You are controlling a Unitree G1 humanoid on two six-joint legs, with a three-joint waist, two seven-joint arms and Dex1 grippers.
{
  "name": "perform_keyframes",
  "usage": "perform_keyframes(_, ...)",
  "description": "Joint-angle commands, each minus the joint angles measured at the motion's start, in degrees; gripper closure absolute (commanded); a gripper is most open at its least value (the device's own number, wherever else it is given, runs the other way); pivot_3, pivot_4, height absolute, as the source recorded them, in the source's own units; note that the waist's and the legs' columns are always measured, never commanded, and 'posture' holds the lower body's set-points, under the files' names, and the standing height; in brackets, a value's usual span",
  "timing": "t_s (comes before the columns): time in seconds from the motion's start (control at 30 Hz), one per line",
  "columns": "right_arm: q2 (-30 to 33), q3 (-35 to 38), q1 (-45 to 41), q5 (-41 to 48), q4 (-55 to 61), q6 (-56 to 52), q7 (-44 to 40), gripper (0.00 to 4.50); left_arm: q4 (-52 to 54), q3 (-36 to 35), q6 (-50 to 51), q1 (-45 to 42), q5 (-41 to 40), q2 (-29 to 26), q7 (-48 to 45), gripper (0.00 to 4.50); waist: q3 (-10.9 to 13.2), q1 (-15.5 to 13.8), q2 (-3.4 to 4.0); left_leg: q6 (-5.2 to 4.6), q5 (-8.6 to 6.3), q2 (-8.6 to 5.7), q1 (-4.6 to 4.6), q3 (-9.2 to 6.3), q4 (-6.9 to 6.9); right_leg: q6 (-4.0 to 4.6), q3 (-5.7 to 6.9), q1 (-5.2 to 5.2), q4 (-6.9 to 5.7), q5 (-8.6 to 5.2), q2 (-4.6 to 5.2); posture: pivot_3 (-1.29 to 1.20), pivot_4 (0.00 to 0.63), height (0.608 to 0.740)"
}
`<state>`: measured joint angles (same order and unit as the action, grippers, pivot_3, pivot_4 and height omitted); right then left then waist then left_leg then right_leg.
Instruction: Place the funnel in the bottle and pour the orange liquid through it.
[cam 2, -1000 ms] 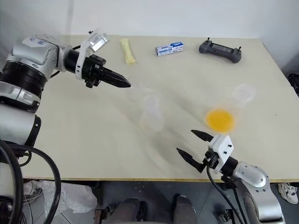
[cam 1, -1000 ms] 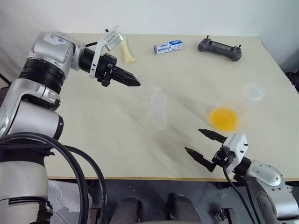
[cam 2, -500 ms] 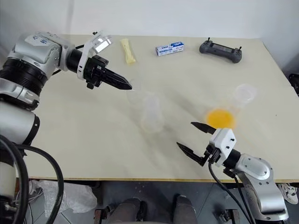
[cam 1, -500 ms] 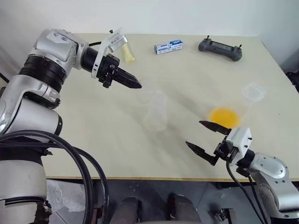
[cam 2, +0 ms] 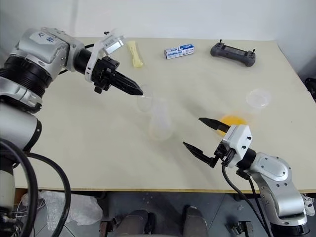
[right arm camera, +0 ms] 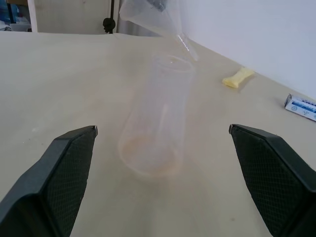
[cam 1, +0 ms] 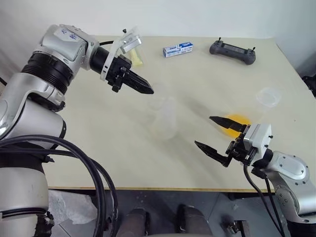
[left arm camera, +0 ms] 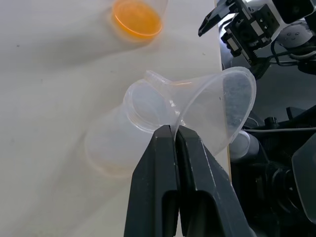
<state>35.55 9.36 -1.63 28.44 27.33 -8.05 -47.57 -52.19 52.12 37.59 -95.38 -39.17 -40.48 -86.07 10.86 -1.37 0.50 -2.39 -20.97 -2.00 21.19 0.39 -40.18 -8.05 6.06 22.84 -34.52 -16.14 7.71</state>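
The clear bottle (cam 1: 165, 118) stands upright mid-table. My left gripper (cam 1: 148, 90) is shut on the rim of the transparent funnel (left arm camera: 217, 108), which hangs tilted just above and beside the bottle's mouth (left arm camera: 148, 101), its spout near the neck. The orange liquid (cam 1: 237, 120) lies as a shallow pool in a squat clear container to the bottle's right, partly behind a black finger. My right gripper (cam 1: 204, 131) hovers open above the table's front, pointing at the bottle (right arm camera: 155, 118), with nothing between its fingers.
An empty clear cup (cam 1: 269, 97) sits near the right edge. Along the far side lie a pale yellow packet (cam 2: 134, 53), a blue-and-white box (cam 1: 177, 49) and a dark controller (cam 1: 232, 51). The table's front edge (cam 1: 148, 187) runs under my right arm.
My right gripper has risen off the table, staying open and now overlapping the orange pool in the eye views. The left gripper keeps the funnel over the bottle, its wrist turned slightly.
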Motion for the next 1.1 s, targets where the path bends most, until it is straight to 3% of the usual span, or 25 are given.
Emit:
perform_keyframes(0.03,0.92,1.40,-0.92,1.03,2.90,0.34,-0.09,0.00,0.42,1.62,-0.80,-3.07,-1.48,0.11,-6.43,4.46,0.00,-0.02,0.00,0.00,0.00,0.00,0.00,0.00,0.00,0.00,0.00,0.00,0.00,0.00,0.00,0.00,0.150,0.740)
perform_keyframes(0.73,0.12,0.69,0.57,-1.16,3.30,1.46,1.38,0.00,-4.09,3.24,-0.51,-6.17,-2.14,2.72,-6.43,4.46,0.01,0.03,-0.01,-0.01,0.01,0.00,0.01,0.02,0.00,0.00,-0.01,0.01,-0.01,0.00,-0.01,0.00,0.150,0.740)
perform_keyframes(1.1,-0.47,0.66,1.42,-1.83,2.67,2.39,1.45,0.00,-0.87,3.08,6.35,-7.20,-7.01,-0.77,-6.43,4.46,0.01,0.01,-0.02,-0.01,0.01,0.01,0.00,0.01,-0.01,0.00,-0.02,0.03,-0.06,0.00,0.00,0.00,0.150,0.740)
